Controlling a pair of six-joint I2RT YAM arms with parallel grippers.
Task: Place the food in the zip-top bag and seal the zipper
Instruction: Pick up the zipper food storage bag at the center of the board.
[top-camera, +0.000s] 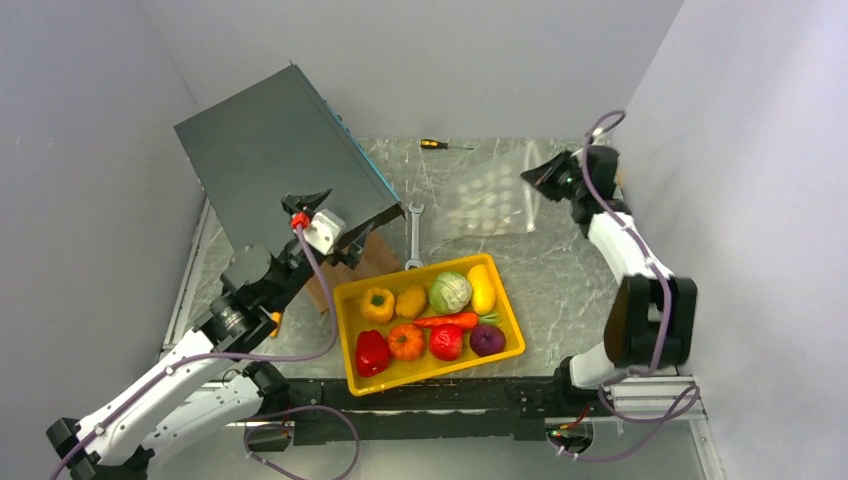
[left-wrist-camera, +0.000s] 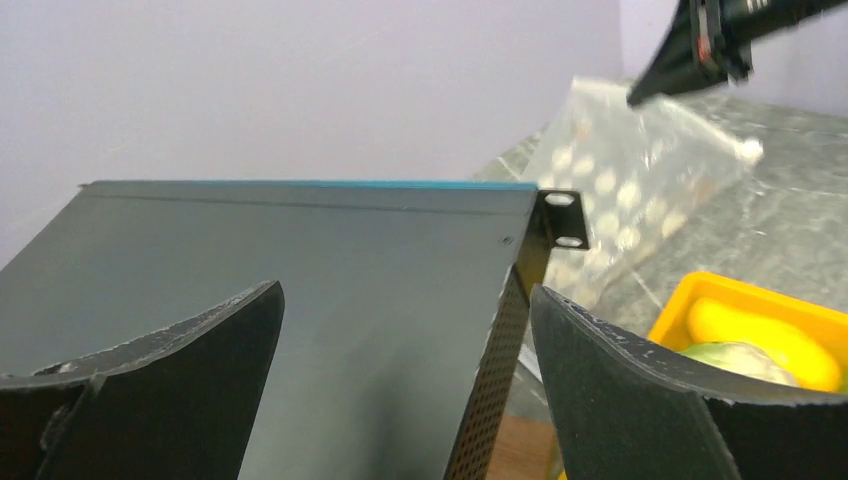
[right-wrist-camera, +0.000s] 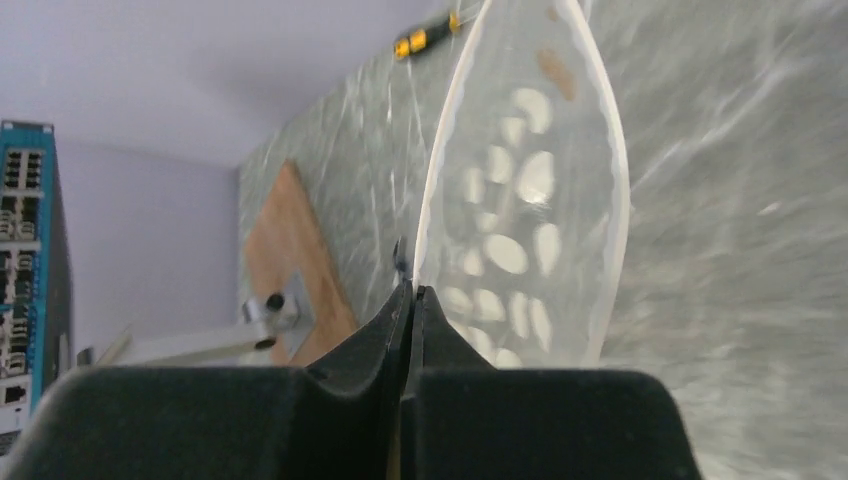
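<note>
- Right fingers (right-wrist-camera: 400, 335) clenched on the zip-top bag (top-camera: 490, 195). The tips pinch the zipper (right-wrist-camera: 432, 190) on one lip of the mouth.
- The other lip bows away from the pinch, so the mouth gapes in the right wrist view.
- The bag hangs from that pinch over the far right of the desk (top-camera: 560, 280), its dotted body trailing leftward from the fingers. Cannot tell whether its lower end touches the desk.
- Left fingers (left-wrist-camera: 620, 380) released, spread wide, nothing between them. They sit near a tilted black box (top-camera: 275, 155), well apart from the bag.
- The food (top-camera: 450, 292) lies in a yellow tray (top-camera: 430, 370) at near centre, apart from both pairs of fingers and from the bag.
- A wrench (top-camera: 413, 235) lies between box and bag.
- A screwdriver (top-camera: 438, 145) lies at the far edge.
</note>
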